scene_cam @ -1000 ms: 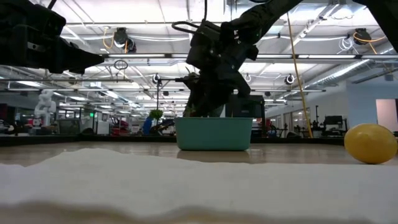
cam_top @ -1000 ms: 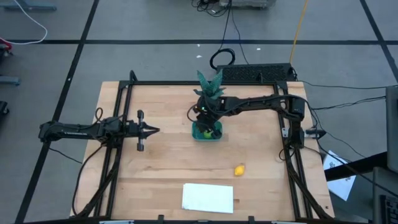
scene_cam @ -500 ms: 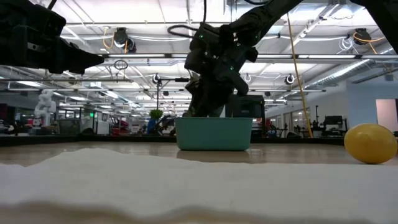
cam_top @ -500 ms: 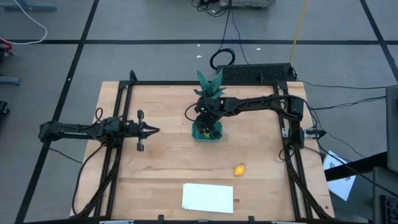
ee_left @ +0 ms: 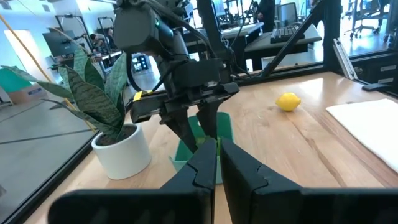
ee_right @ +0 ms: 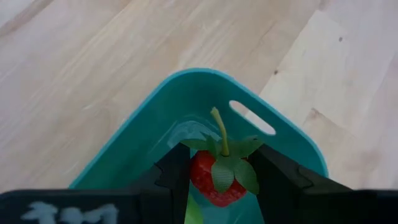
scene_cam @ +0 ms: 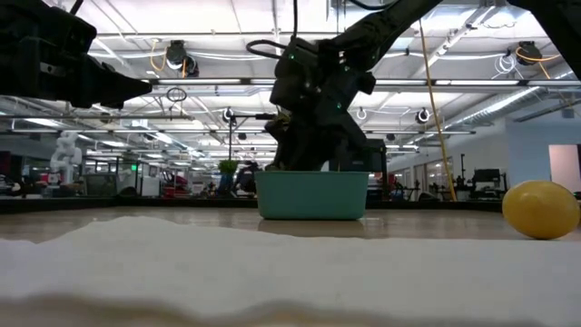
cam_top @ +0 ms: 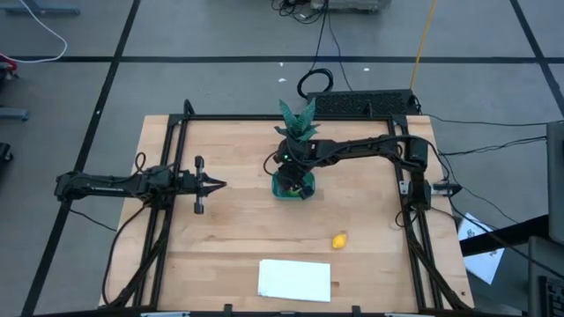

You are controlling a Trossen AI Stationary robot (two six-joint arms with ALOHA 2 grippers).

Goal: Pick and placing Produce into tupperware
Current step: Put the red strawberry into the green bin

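Overhead and table-level views share the tupperware [cam_top: 293, 187]

A small red strawberry [ee_right: 217, 177] with a green leafy cap and stem hangs upright over the teal-blue container [ee_right: 155, 134], which sits mid-table. The yellow lemon [cam_top: 338, 239] lies on the bare wood, well apart from the container.

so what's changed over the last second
The right gripper, shut on the strawberry, has shifted a little over the teal container, its wrist turning slightly. Nothing was let go. The left gripper, lemon and white sheet stayed put.
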